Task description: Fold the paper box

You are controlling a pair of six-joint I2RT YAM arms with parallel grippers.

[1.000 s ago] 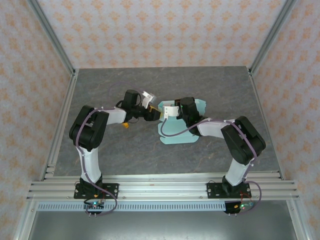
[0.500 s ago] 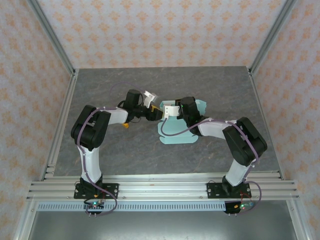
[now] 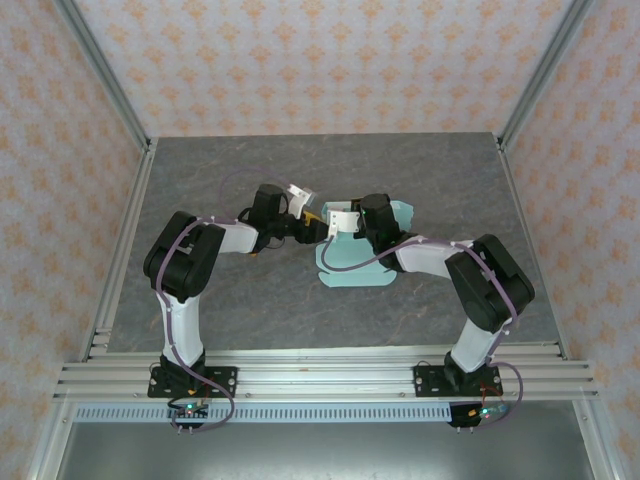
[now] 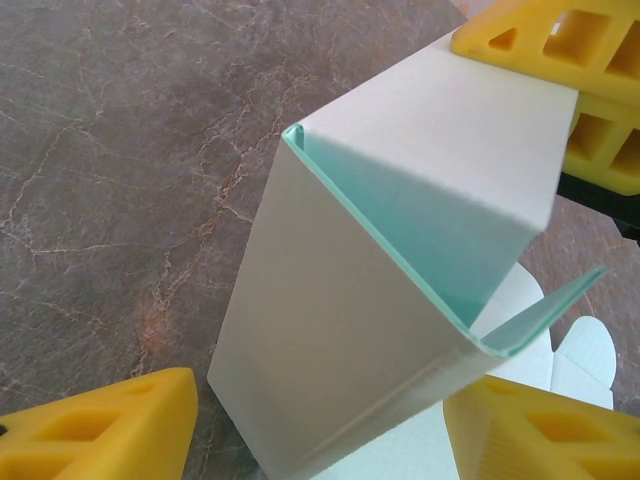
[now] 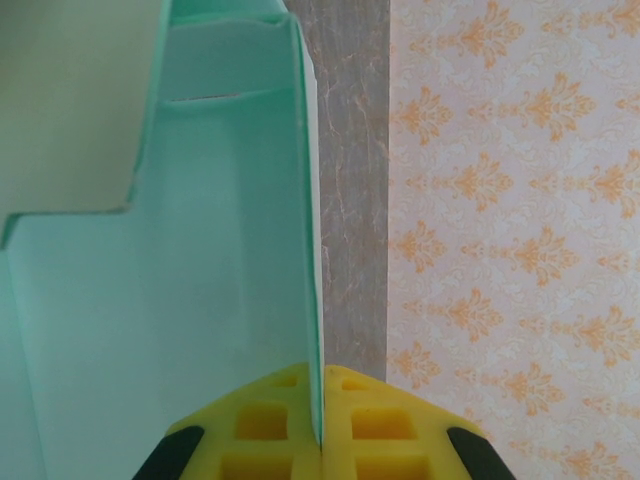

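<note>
right hand (image 5: 322, 432) pinched paper box (image 4: 400, 230) wall, left hand (image 4: 320, 405) sat open astride it; best move was creasing slowly, squarely.

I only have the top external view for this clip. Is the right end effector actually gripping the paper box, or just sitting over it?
Observer: Gripping. The right wrist view shows the right end effector shut on an upright wall of the paper box, with the card's edge pinched between both fingers.
Operator: And the left one?
Observer: The left wrist view shows the left end effector open. Its yellow fingers stand wide apart, with a raised panel between them.
Operator: Is that panel folded yet?
Observer: Yes. It is doubled over at a sharp crease, mint inside and paler outside.
</note>
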